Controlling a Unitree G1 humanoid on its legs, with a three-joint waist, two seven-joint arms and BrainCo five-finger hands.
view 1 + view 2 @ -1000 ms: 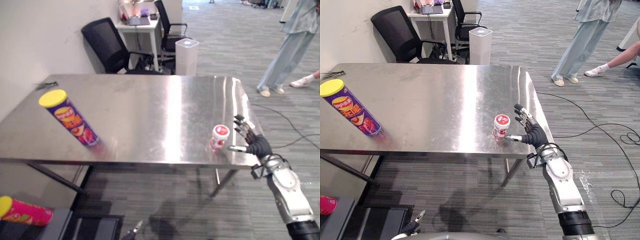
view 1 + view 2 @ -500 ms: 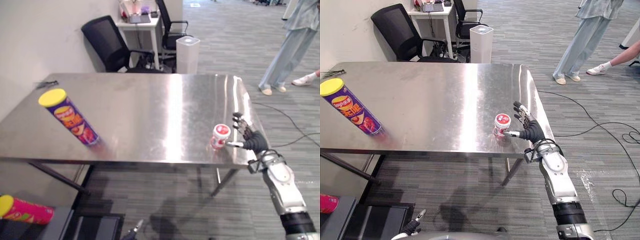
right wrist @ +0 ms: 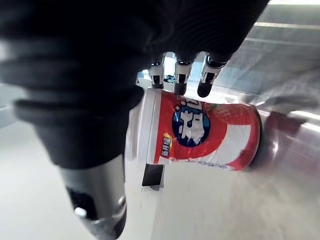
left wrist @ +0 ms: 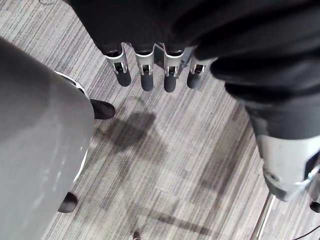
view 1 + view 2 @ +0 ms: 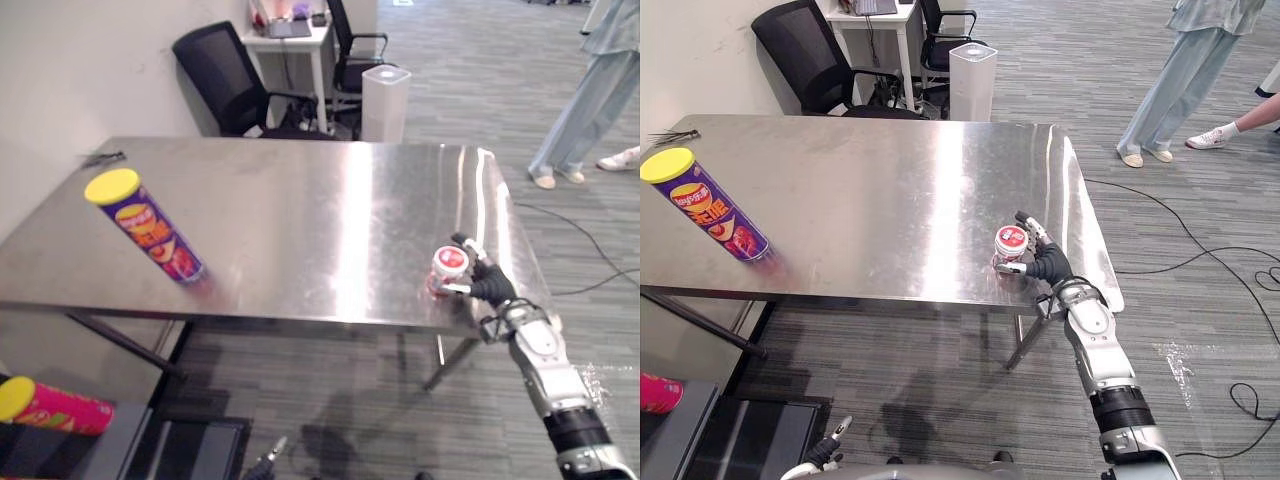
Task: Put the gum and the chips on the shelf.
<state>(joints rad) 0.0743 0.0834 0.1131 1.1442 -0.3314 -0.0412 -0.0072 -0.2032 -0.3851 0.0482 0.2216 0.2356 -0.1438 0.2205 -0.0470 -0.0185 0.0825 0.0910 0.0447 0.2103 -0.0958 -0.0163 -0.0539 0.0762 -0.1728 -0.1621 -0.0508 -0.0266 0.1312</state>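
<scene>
The gum tub (image 5: 449,271), red and white with a red lid, stands near the front right edge of the steel table (image 5: 300,190). My right hand (image 5: 489,289) is right against its right side, open, with straight fingers (image 3: 178,74) reaching past the tub (image 3: 210,130) and the thumb low in front of it. The chips can (image 5: 146,228), purple with a yellow lid, stands upright at the table's front left. My left hand (image 4: 145,70) hangs open above the carpet.
A pink can with a yellow lid (image 5: 52,405) lies on a dark low surface (image 5: 150,445) at the lower left. Behind the table are black chairs (image 5: 225,80), a white cylinder (image 5: 385,98) and a small desk. A person (image 5: 590,90) stands at the far right.
My right hand has moved left and forward, from a short way beside the gum tub to right against it. The view has shifted a little; the chips can and tub stay put.
</scene>
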